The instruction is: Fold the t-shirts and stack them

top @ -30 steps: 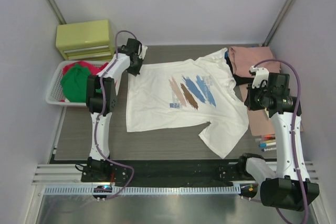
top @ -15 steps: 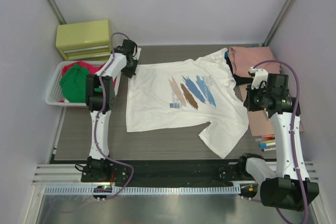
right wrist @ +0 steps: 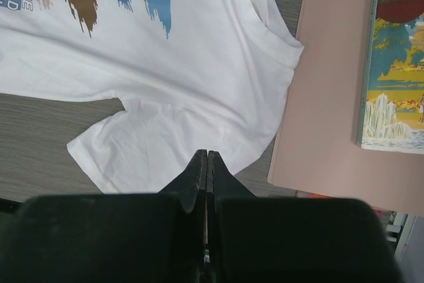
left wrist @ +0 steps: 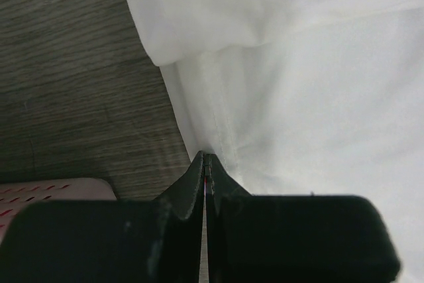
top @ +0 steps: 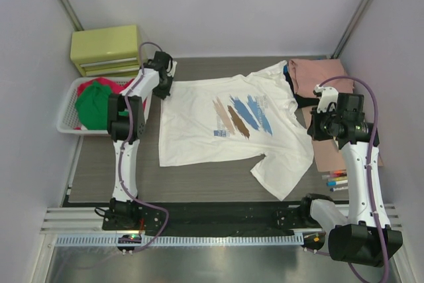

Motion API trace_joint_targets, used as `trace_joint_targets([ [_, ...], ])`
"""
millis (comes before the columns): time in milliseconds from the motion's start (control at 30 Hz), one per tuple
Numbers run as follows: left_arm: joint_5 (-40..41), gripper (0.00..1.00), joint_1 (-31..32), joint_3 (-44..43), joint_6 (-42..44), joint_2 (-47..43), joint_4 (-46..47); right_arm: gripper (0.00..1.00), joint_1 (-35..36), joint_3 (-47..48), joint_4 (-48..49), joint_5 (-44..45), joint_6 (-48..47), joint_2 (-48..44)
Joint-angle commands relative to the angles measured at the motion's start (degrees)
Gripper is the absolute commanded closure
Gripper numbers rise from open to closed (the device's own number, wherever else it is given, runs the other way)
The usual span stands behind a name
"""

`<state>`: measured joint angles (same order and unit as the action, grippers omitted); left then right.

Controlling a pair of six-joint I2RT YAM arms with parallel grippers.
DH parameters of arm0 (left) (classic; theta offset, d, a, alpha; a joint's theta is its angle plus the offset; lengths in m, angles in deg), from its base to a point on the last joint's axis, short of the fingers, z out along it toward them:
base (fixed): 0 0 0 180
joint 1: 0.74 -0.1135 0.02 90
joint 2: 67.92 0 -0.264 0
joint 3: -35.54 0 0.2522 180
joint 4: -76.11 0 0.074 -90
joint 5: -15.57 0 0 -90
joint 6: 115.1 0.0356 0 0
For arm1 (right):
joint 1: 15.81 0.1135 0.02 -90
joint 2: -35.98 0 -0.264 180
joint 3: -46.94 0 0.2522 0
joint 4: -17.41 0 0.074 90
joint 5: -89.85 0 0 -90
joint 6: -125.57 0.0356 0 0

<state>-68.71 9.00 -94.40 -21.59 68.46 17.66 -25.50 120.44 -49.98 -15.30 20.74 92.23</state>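
A white t-shirt [top: 225, 120] with blue, brown and pink brush strokes lies spread flat on the table. My left gripper [top: 165, 85] is shut at its back-left edge. In the left wrist view its tips [left wrist: 207, 158] sit over the shirt's hem [left wrist: 199, 117] by the back-left corner, and no cloth shows between them. The right gripper [top: 317, 124] hovers shut at the shirt's right side, above the near sleeve [right wrist: 165, 137], with its tips [right wrist: 207, 154] empty. Red [top: 89, 86] and green [top: 96, 105] shirts fill a white basket [top: 66, 122]. A folded salmon-pink shirt [top: 318, 74] lies on a black one [top: 301, 101] at the back right.
A yellow-green drawer box [top: 106, 50] stands at the back left behind the basket. A flat salmon-pink sheet [right wrist: 331, 97] with a thin book [right wrist: 394, 57] on it lies right of the shirt. Coloured markers [top: 338, 180] lie near the right arm's base.
My left gripper has shifted slightly left and down along the shirt's edge. The shirt and the right arm have not visibly moved.
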Motion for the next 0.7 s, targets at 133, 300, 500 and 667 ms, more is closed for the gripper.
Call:
trace_joint_targets([
  [133, 6.06, 1.0, -1.83, 11.58, 1.67, -11.29, 9.96, 0.99, 0.03, -0.07, 1.77, -2.77, 0.59, 0.18],
  [300, 5.98, 1.0, -1.74, 20.28, 2.64, -20.08, 14.89, 0.99, 0.03, -0.59, 2.65, -3.65, 0.68, 0.53],
  [500, 0.37, 1.0, -1.74, 24.86, 1.51, -25.27, 14.28, 0.99, 0.03, -0.69, 1.6, -7.42, -0.54, 0.44],
  [667, -22.53, 1.0, -0.86, 25.31, 0.27, -26.87, 1.32, 0.98, 0.11, 2.56, -4.98, -7.45, -6.34, 3.95],
])
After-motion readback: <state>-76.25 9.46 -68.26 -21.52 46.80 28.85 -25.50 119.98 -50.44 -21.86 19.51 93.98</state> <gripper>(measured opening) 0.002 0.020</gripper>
